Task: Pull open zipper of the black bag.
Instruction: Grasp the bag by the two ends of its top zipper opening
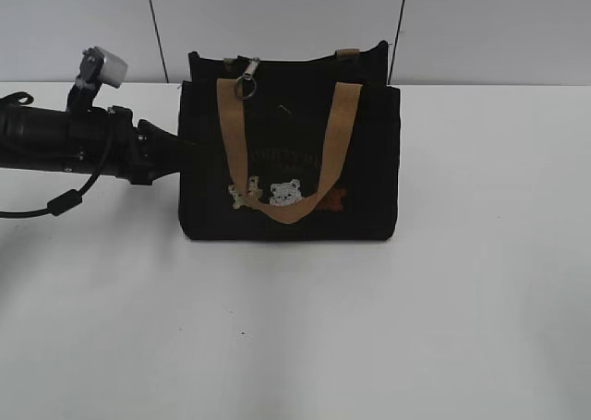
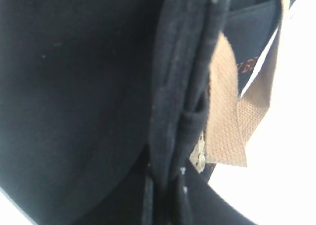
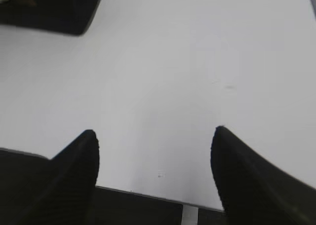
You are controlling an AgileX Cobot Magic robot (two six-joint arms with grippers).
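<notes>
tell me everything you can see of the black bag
The black bag is a small boxy fabric tote standing upright on the white table. A tan webbing handle hangs down its front over small bear pictures. A silver zipper pull with a ring sits near the top left. The left arm meets its left side.

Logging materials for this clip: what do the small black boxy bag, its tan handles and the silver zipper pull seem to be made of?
Black boxy bag: looks like matte woven fabric, with no shine and soft folded seams in the left wrist view. Tan handles: webbing, with a visible grid weave. Silver zipper pull with round ring: probably metal, judging by its grey glint, though it is too small to be sure.
</notes>
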